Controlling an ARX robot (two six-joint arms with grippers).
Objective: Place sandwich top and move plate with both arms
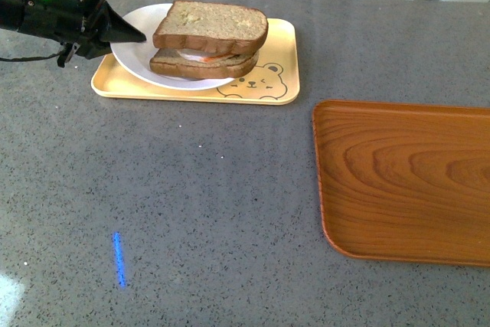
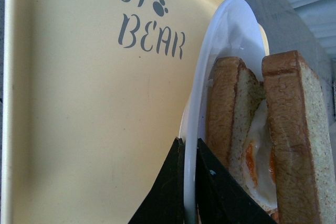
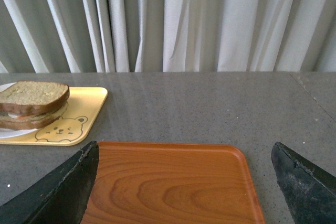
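The sandwich top (image 1: 210,24) lies on the egg slice on the plate (image 1: 132,60), just past the left gripper (image 1: 140,36), whose narrow jaws pinch the plate's rim. The plate rests on the yellow tray (image 1: 279,63). The left arm reaches in low. The right gripper (image 3: 185,149) gapes wide above the wooden tray (image 3: 173,187).

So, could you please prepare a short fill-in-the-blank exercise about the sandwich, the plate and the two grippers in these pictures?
1. The sandwich top lies on the lower slice, which bears a fried ____.
2. The plate rests on the bear-printed tray, whose colour is ____.
3. The fingers of the left gripper pinch the plate's ____.
4. The fingers of the ____ gripper are spread wide.

Missing words: egg; yellow; rim; right.
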